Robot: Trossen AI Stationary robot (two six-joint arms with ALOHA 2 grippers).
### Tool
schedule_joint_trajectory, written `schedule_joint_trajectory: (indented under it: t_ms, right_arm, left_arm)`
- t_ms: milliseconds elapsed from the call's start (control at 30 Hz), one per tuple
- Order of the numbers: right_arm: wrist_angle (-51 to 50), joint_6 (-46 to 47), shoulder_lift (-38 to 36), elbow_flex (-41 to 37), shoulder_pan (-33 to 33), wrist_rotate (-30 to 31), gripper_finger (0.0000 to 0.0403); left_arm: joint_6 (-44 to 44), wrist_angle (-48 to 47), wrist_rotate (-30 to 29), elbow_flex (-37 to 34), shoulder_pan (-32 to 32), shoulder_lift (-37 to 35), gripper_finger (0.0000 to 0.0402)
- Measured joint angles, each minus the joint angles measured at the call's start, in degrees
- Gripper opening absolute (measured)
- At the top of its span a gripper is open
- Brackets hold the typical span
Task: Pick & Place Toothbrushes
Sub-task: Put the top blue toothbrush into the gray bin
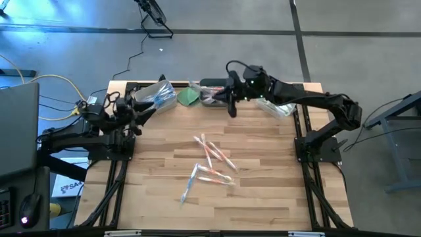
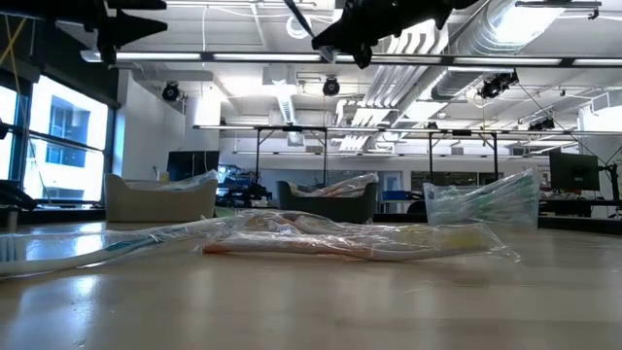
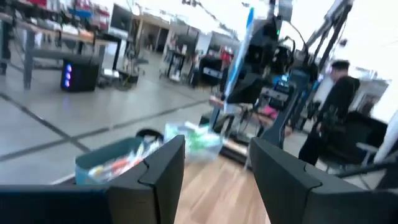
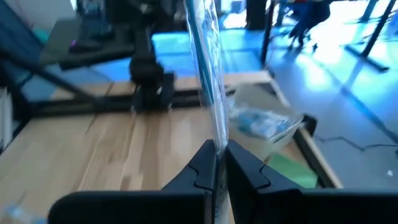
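My left gripper (image 1: 146, 113) waits part open and empty at the table's (image 1: 263, 197) back-left, beside the bin (image 1: 158, 95) of blue toothbrushes. Mid-table lies a loose scatter of wrapped toothbrushes (image 1: 212, 164). My right gripper (image 4: 219, 163) is clamped tight on one blue toothbrush (image 4: 208, 68), upright, above the middle bin (image 1: 214, 94) at the back edge.

Light wooden surface (image 1: 263, 145): loose wrapped toothbrushes (image 1: 212, 166) lie at centre; bins (image 1: 155, 95) and a folded green cloth (image 1: 189, 97) sit along the far edge.
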Motion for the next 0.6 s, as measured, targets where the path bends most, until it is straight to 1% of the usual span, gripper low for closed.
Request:
schedule_joint_trajectory:
  t_ms: [200,400,500,600]
  right_arm:
    - [4.95,3.40,0.00,0.00,-1.51,1.07,0.0011]
    - [5.30,3.81,0.00,0.00,-1.69,5.90,0.0011]
    - [5.26,3.55,0.00,0.00,-2.05,6.18,0.0011]
    - [5.26,3.44,0.00,0.00,-2.88,5.97,0.0011]
  left_arm:
    - [2.54,2.83,-1.07,0.02,0.00,2.28,0.0179]
    - [3.22,4.01,-6.28,0.02,0.00,9.61,0.0179]
    - [4.92,8.78,-7.09,0.02,0.00,13.90,0.0179]
    - [7.82,15.82,-7.11,0.02,0.02,17.71,0.0179]
